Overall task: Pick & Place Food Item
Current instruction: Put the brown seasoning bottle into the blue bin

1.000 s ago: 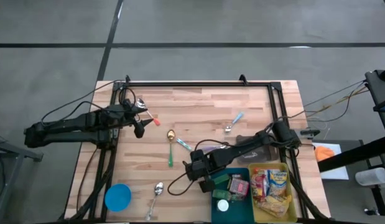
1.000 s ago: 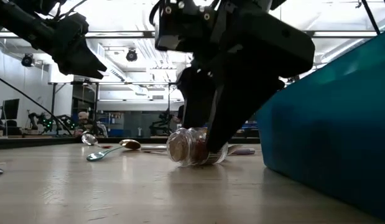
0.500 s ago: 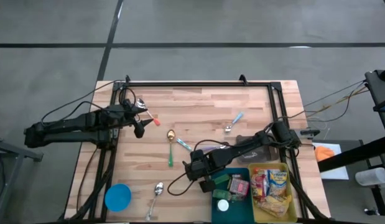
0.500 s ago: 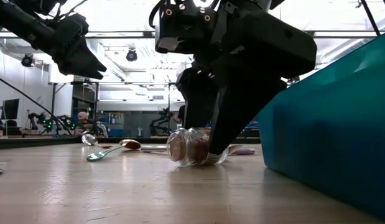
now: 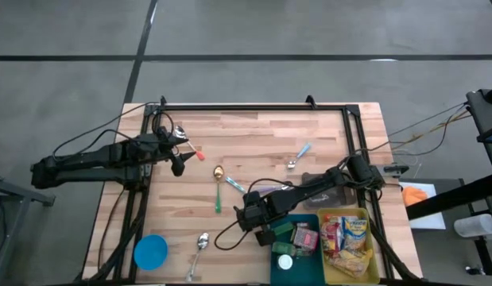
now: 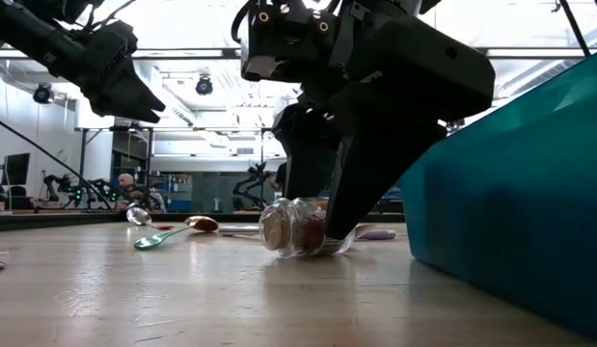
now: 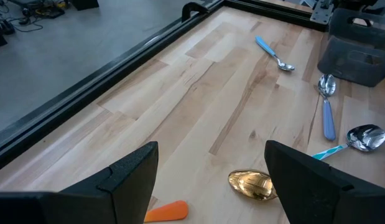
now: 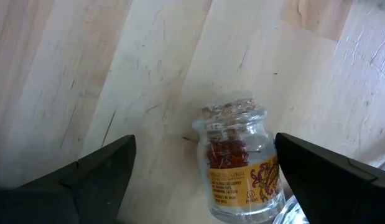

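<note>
Nothing moved: one jar [image 8: 237, 167], several spoons [image 5: 218, 189].

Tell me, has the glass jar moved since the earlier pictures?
No. The glass jar lies on its side in the same spot beside the teal bin, under the right gripper.

Wooden table [image 5: 261, 131]: glass jar [image 8: 239, 163] on side, scattered spoons [image 5: 218, 187], blue lid [image 5: 151, 252], teal bin [image 5: 311, 260].

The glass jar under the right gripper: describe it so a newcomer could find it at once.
Start at the teal bin at the table's near right. Just left of it, the open right gripper straddles the glass jar. It lies on its side, clear, red contents, yellow label, unlike the spoons nearby.
</note>
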Robot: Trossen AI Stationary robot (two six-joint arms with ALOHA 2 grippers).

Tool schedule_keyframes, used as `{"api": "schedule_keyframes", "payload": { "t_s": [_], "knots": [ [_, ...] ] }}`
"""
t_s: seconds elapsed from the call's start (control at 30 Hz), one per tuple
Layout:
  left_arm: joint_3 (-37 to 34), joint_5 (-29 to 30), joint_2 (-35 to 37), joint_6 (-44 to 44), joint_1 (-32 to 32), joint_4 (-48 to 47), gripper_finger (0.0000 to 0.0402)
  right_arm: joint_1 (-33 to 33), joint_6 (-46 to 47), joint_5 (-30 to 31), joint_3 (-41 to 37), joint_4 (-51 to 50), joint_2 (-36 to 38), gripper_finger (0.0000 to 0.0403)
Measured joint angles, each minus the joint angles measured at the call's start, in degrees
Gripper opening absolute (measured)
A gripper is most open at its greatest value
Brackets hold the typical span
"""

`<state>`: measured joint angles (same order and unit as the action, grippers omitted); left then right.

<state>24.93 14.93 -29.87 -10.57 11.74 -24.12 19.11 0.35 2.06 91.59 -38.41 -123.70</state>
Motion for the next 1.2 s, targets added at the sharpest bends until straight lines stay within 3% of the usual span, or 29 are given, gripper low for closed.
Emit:
{"api": "schedule_keyframes", "payload": {
  "t_s": [0.43, 0.6, 1.2],
  "knots": [
    [0.0, 0.0, 0.0, 0.0, 0.0, 0.0, 0.0298, 0.0, -0.4, 2.6, -0.1, -0.3, 0.1, 0.0217],
    [0.0, 0.0, 0.0, 0.0, 0.0, 0.0, 0.0298, -0.3, -0.4, 2.9, -0.1, -0.2, 0.1, 0.0177],
    [0.0, 0.0, 0.0, 0.0, 0.0, 0.0, 0.0298, -0.4, -0.6, 2.8, -0.1, 0.1, 0.0, 0.0188]
  ]
}}
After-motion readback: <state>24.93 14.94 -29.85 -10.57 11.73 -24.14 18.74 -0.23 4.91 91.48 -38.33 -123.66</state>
